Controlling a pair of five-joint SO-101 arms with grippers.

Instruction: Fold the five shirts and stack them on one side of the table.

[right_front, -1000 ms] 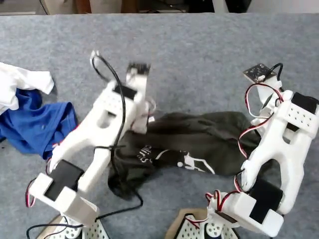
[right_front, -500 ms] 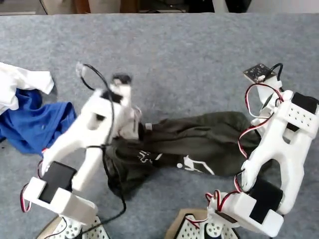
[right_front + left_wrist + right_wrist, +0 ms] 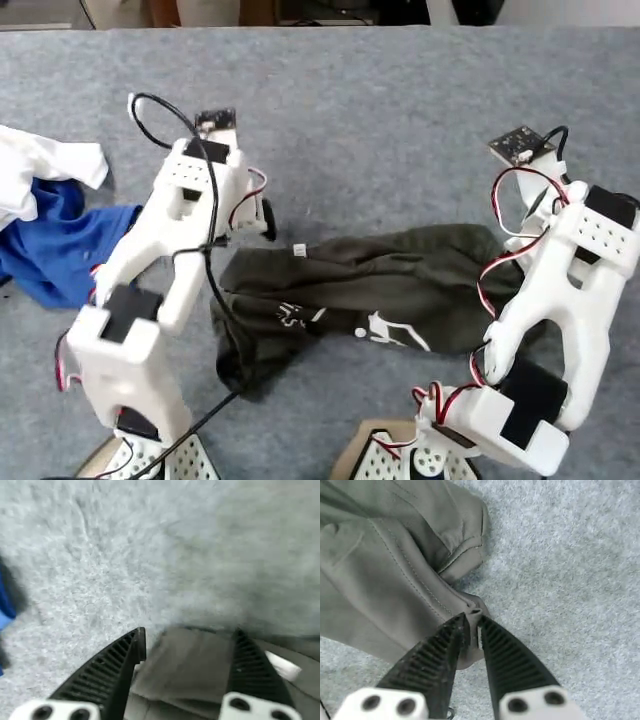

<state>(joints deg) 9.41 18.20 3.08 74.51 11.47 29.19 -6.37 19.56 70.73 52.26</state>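
An olive shirt (image 3: pixel 370 290) lies bunched in a long, rumpled strip across the near part of the tabletop (image 3: pixel 400 120), between the two arms. It is neither spread flat nor folded.

The right arm (image 3: pixel 570 280) is at the strip's right end. Its jaws are closed on a small fold at the shirt's edge, pinching the cloth just above the tabletop. The left arm (image 3: pixel 170 250) is at the other end, by the far left corner of the shirt. Its jaws stand wide open and empty, with the corner of the cloth lying between and below them.

At the left edge of the tabletop a blue shirt (image 3: pixel 70 255) sits in a loose heap, with a white shirt (image 3: pixel 40 165) partly over it. Both are crumpled.

By my reading the task is at an early stage. None of the three shirts I can make out is folded, and no stack has been started. The olive shirt looks to be the one in hand. It needs to be pulled out flat and folded, then set to one side. The heaped shirts need the same.
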